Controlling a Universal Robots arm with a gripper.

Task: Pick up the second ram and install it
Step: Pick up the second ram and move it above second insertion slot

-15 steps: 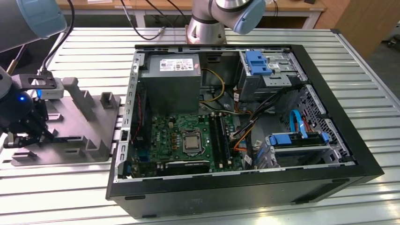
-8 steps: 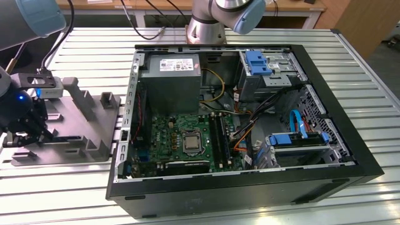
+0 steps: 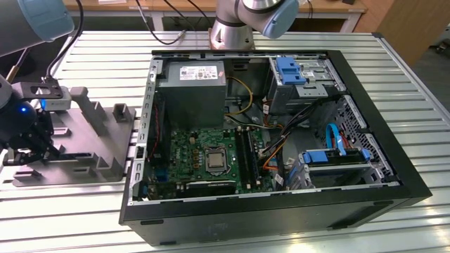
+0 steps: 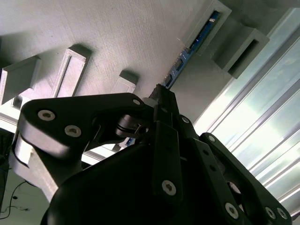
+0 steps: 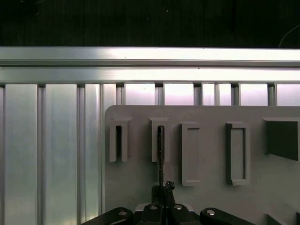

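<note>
The second ram (image 5: 160, 157) shows edge-on as a thin dark strip, its far end still in a narrow slot of the grey moulded plate (image 5: 211, 197). In the second wrist view the second ram (image 4: 187, 54) is a slim bluish card running from that slot down to my fingertips. My gripper (image 5: 161, 188) is shut on its near end, and the black fingers (image 4: 164, 101) meet around the card. In the exterior view my gripper (image 3: 28, 153) hangs over the plate (image 3: 91, 132) at the left, outside the computer case (image 3: 281, 211).
The open case lies on the slatted aluminium table (image 3: 393, 63). Inside are the motherboard with its CPU socket (image 3: 213, 161) and long memory slots (image 3: 247, 155) beside it, a power supply (image 3: 191, 89), cables and blue-tabbed drive brackets (image 3: 292, 71). Upright blocks (image 3: 119, 113) stand on the plate.
</note>
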